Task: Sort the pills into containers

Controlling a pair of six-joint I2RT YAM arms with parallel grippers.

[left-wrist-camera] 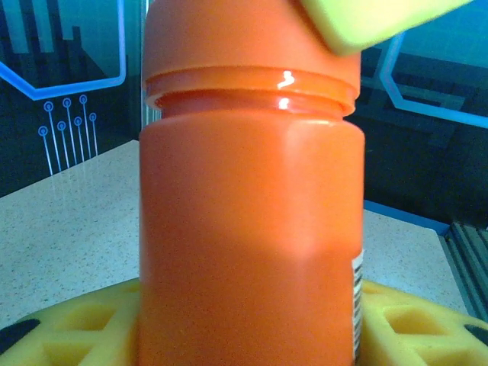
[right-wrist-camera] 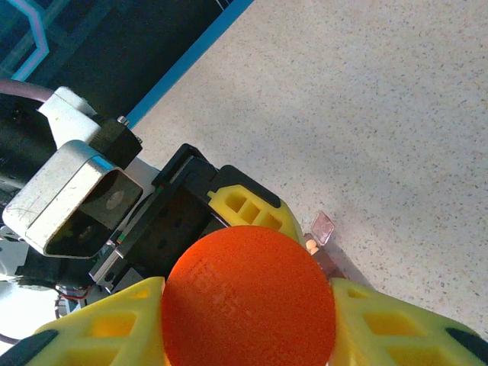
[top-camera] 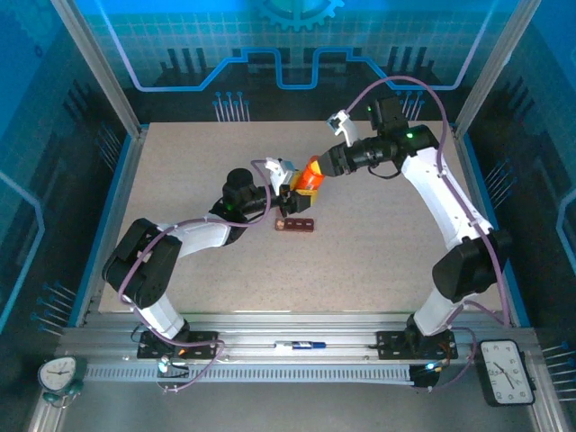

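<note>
Nearest the arm bases, the containers lie flat on the table, a dark red-brown bar of small compartments close to the middle. Nothing grips the bar, and tan pills are in its open left end compartment.

Just beyond the bar, the left gripper has the orange bottle by its body. Its yellow fingers are pressed against either side of the lower part, opened only as wide as the bottle.

Farther on, the right gripper comes in from the far right and is clamped on the bottle's cap, a yellow finger tight on each side of it. In the right wrist view the small tan pills in the open compartment show beside the cap.

The step in hand looks like opening the bottle, and sorting has already begun. The next move probably calls for the right claw to twist the cap and lift it off while the left keeps the body from turning. After that the mouth must be tipped carefully over one compartment, as the bar is narrow and pills could scatter.
</note>
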